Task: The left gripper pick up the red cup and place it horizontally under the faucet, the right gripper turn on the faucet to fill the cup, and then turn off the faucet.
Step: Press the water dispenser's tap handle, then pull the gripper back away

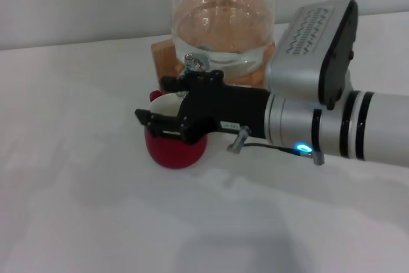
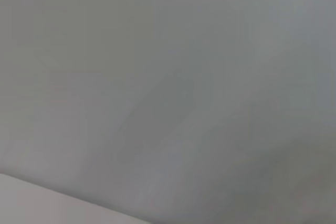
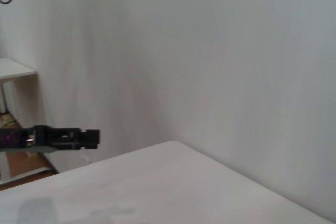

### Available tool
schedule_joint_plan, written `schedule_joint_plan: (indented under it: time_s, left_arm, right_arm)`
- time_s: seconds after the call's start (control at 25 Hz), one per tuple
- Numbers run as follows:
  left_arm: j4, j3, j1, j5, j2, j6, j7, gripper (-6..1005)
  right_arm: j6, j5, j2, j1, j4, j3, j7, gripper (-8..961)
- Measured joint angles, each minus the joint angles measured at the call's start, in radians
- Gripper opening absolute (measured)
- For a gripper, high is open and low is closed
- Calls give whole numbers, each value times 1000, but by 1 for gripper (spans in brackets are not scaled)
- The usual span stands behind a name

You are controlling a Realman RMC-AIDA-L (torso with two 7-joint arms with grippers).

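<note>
- Dark red and rounded, the red cup (image 1: pixel 175 150) stands on the white desk (image 1: pixel 77 209) in the head view, just in front of the wooden stand (image 1: pixel 165 55) that carries the clear glass jar (image 1: pixel 223 23) of colourless liquid. The cup's white inside shows at its upper edge, behind the black claw.
- Head view again: the chrome faucet (image 1: pixel 197 62) juts from the foot of the jar, above the cup. The right gripper (image 1: pixel 167 103) reaches in from the right on its silver arm with the blue light, and its black body lies across the top of the cup, with the upper part right by the faucet. Whether it is clamped on the lever or merely beside it, I cannot tell.
- Left wrist view: only a plain grey surface with a paler strip in one corner. The left gripper does not show here or in the head view.
- Right wrist view: a pale wall and a corner of the desk, plus a black claw tip (image 3: pixel 63 138) at one edge, its fingers hard to read.
</note>
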State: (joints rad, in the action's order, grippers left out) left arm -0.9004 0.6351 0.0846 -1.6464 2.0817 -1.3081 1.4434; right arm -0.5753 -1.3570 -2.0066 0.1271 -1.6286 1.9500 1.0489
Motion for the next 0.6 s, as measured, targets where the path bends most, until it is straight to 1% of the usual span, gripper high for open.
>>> schedule_joint_plan:
  time_s: [0.36, 0.6]
  left_arm:
    - [0, 0, -1, 1, 0, 0, 0, 774]
    - [0, 0, 4, 1, -1, -1, 0, 775]
  right_arm:
    - [-3, 3, 2, -10, -1, -15, -3, 692]
    - [-16, 5, 2, -34, -3, -36, 1, 693]
